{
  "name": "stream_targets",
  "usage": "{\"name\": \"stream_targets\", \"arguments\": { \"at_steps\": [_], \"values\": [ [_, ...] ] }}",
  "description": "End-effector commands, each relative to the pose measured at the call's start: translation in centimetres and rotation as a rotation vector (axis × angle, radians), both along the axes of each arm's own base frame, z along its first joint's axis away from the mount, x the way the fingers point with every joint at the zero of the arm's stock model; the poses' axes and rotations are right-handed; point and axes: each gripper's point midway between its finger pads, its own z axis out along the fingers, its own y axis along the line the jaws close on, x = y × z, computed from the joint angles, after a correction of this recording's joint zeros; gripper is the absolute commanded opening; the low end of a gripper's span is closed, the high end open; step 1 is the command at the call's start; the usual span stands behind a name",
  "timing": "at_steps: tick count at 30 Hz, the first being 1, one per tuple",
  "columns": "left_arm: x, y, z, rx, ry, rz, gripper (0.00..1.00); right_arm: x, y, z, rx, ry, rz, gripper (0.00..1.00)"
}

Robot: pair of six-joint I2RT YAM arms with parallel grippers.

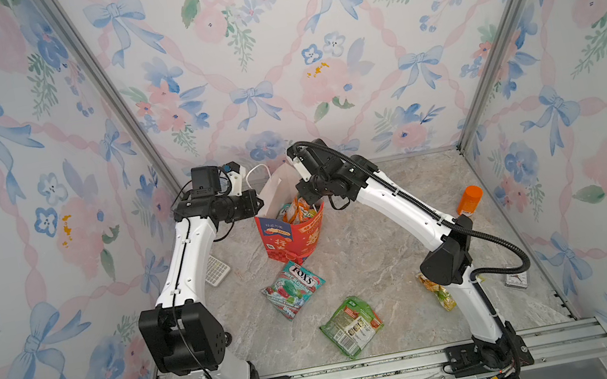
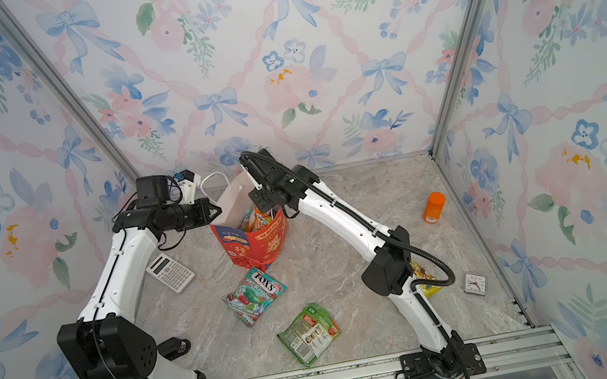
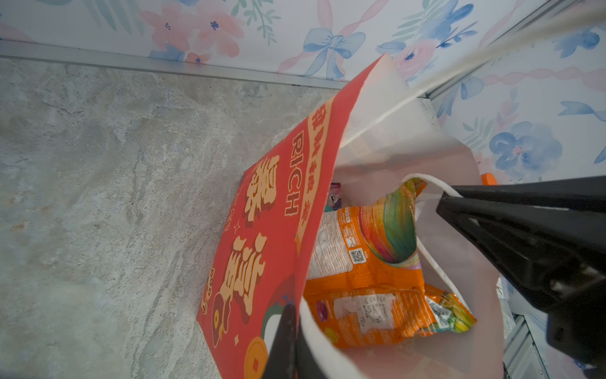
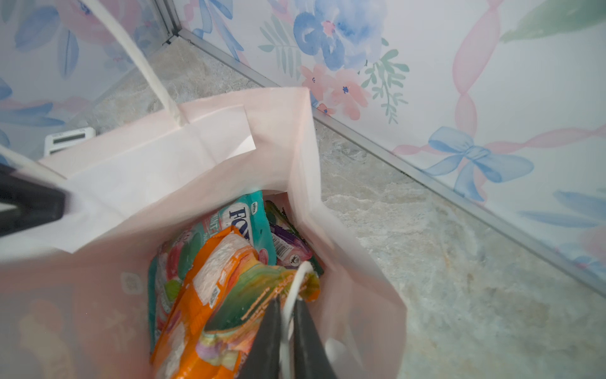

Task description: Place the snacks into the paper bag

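Two arms (image 1: 187, 257) (image 1: 392, 200) bent inward, claws (image 3: 292, 316) (image 4: 288, 306) gripping paper bag (image 1: 294, 240)

A red paper bag (image 2: 257, 245) is seen upright on the marble tabletop (image 2: 349, 267), with orange packets (image 2: 256, 220) shown in its open mouth. The left gripper (image 2: 217, 210) is pressed, jaws together, to its left wall. A teal FOX'S packet (image 2: 255, 294) is laid just before the bag, a green packet (image 2: 309, 333) nearer the front, and a yellow packet (image 2: 431, 289) is half hidden behind the right arm (image 2: 335, 210). A calculator (image 2: 170, 272), an orange bottle (image 2: 434, 207) and a small clock (image 2: 475, 284) are placed well apart.
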Motion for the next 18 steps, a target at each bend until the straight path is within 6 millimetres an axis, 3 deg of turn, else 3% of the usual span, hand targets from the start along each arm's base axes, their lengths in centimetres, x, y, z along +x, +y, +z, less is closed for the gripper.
{"name": "stream_targets", "arguments": {
  "at_steps": [1, 12, 18],
  "values": [
    [-0.6, -0.1, -0.1, -0.02, 0.026, -0.002, 0.0, 0.4, -0.5, 2.5, 0.028, -0.05, 0.002, 0.01],
    [0.1, -0.4, 2.1, -0.06, -0.012, -0.01, 0.0, -2.8, -0.5, 13.6, 0.254, -0.207, 0.11, 0.0],
    [0.4, -0.3, 2.3, -0.071, -0.01, -0.004, 0.0, -4.5, -0.4, 17.5, 0.35, -0.262, 0.176, 0.0]
  ]
}}
